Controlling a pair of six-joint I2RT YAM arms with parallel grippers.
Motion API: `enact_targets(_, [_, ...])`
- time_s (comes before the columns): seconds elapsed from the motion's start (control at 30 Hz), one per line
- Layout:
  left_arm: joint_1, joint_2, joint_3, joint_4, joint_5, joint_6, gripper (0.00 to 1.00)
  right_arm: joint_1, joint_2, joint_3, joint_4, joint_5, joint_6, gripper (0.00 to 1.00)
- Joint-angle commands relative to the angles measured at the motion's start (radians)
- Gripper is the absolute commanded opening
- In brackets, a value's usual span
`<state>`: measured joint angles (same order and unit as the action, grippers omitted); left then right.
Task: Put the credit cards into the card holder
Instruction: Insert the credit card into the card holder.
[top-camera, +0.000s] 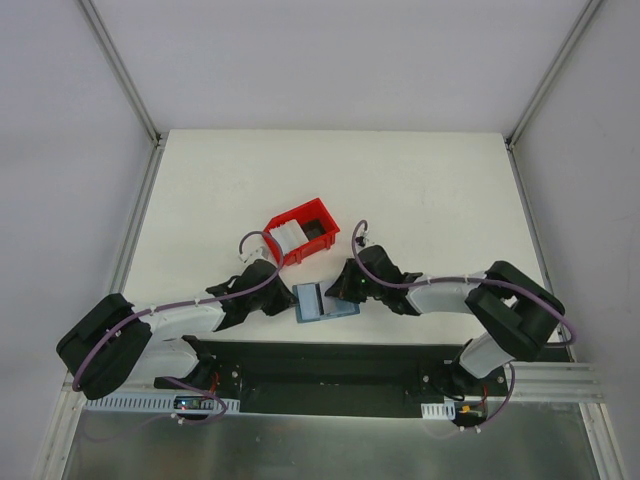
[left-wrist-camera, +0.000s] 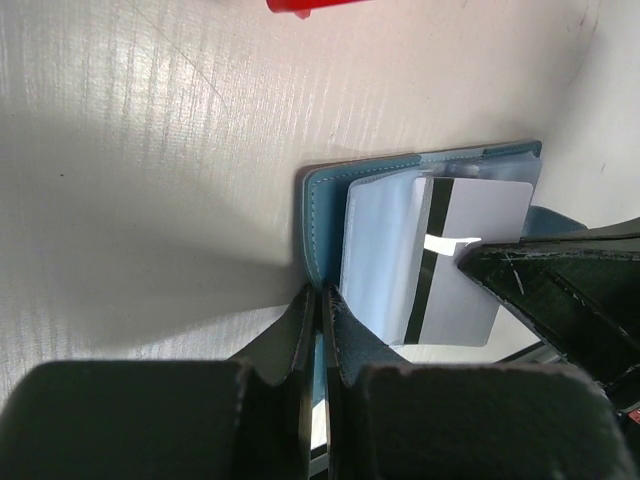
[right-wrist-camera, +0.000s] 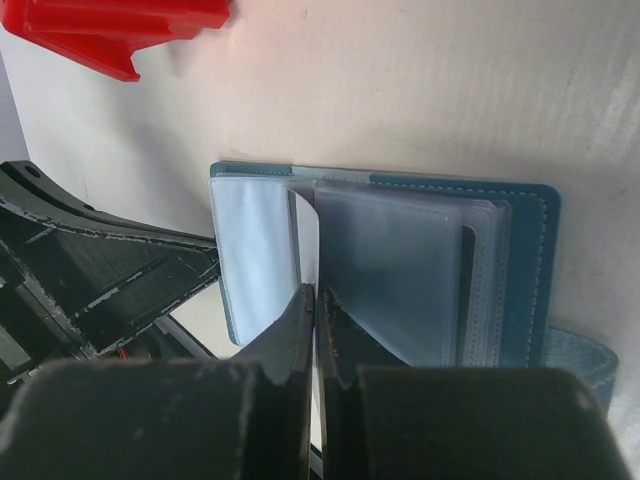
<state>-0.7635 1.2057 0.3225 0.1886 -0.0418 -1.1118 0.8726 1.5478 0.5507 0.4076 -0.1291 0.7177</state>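
I see the card holder (top-camera: 338, 310) lying open between my two claws. It has a teal-blue cover with a stitched edge, and clear pockets fanned up inside. One cover edge is pinched between the fingers of my left claw (left-wrist-camera: 320, 296). One credit card (left-wrist-camera: 470, 290), white with a black stripe, stands tilted over the pockets, its edge nipped right at the tips of my right claw (right-wrist-camera: 318, 292). The other cards (top-camera: 286, 236) — a small white stack — lie in the red bin (top-camera: 322, 215), beyond both claws.
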Motion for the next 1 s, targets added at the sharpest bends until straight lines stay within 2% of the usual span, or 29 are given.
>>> enact_targets(0.0, [0.01,0.028,-0.026,-0.107,-0.032,0.026,0.0,0.026,0.066,0.015,-0.049,-0.069,0.005,0.01])
enact_targets(0.2, [0.012,0.018,-0.034,-0.107,-0.035,0.021,0.0,0.038,0.061,0.015,-0.067,-0.056,0.016,0.0])
enact_targets(0.4, [0.012,0.026,-0.03,-0.109,-0.032,0.02,0.0,0.078,0.112,0.092,-0.099,-0.052,0.003,0.02])
enact_targets(0.5, [0.012,0.018,-0.033,-0.107,-0.03,0.017,0.0,0.077,0.071,0.1,-0.177,0.023,-0.035,0.1])
enact_targets(0.57, [0.012,0.008,-0.042,-0.109,-0.032,0.013,0.0,0.071,0.026,0.104,-0.24,0.074,-0.067,0.22])
enact_targets(0.7, [0.012,0.009,-0.045,-0.109,-0.029,0.015,0.0,0.068,-0.046,0.121,-0.337,0.156,-0.116,0.4])
enact_targets(0.97, [0.012,0.017,-0.034,-0.107,-0.023,0.024,0.0,0.088,0.006,0.166,-0.333,0.062,-0.144,0.42])
